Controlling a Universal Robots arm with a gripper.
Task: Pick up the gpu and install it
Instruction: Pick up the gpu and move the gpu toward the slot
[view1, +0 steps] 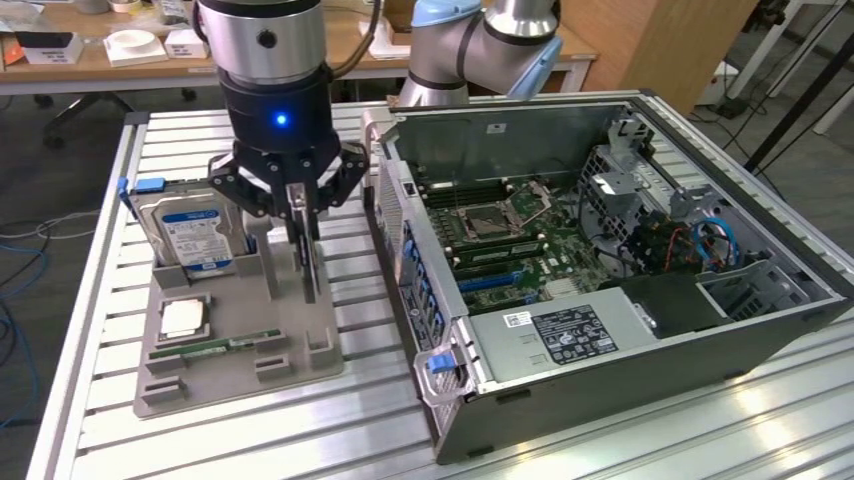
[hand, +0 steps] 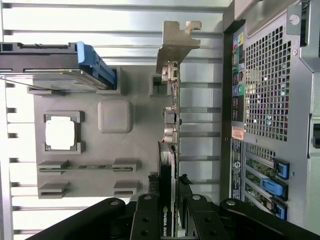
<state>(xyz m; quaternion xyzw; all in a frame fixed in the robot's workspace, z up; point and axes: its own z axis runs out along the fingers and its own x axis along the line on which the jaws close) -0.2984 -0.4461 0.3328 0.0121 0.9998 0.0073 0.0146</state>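
The gpu (view1: 308, 255) is a thin card standing on edge, with its lower edge clear above the grey parts tray (view1: 247, 365). My gripper (view1: 302, 212) comes down on it from above and is shut on its top edge, one finger on each flat side. In the wrist view the gpu (hand: 171, 145) is seen edge-on, with its silver end bracket (hand: 176, 42) at the far end. The black fingers (hand: 148, 215) press on both faces near the label. The card no longer rests in the tray's slot.
On the grey tray (hand: 130, 145) stand a blue-labelled hard drive (view1: 198, 235), a CPU (view1: 183, 318) and a slim RAM stick (view1: 214, 347). The open computer case (view1: 747, 345) lies at the exterior view's right, its motherboard (view1: 514, 245) exposed. The table (view1: 334, 440) is slatted aluminium.
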